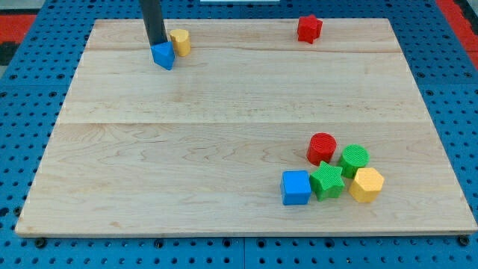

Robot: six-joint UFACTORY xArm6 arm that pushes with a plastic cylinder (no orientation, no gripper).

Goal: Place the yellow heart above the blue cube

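Up at the board's top-left corner sits our yellow heart [180, 41], touching a blue triangular block [163, 55]. Our tip [157, 46], a bare rod with no fingers, stands just to the heart's left. Our blue cube [296, 187] lies far off at lower right among five clustered blocks; bare wooden board [187, 149] lies between.

The wooden desk [224, 149] carries 8 blocks: 5 clustered at the view's bottom right, 3 along the top.
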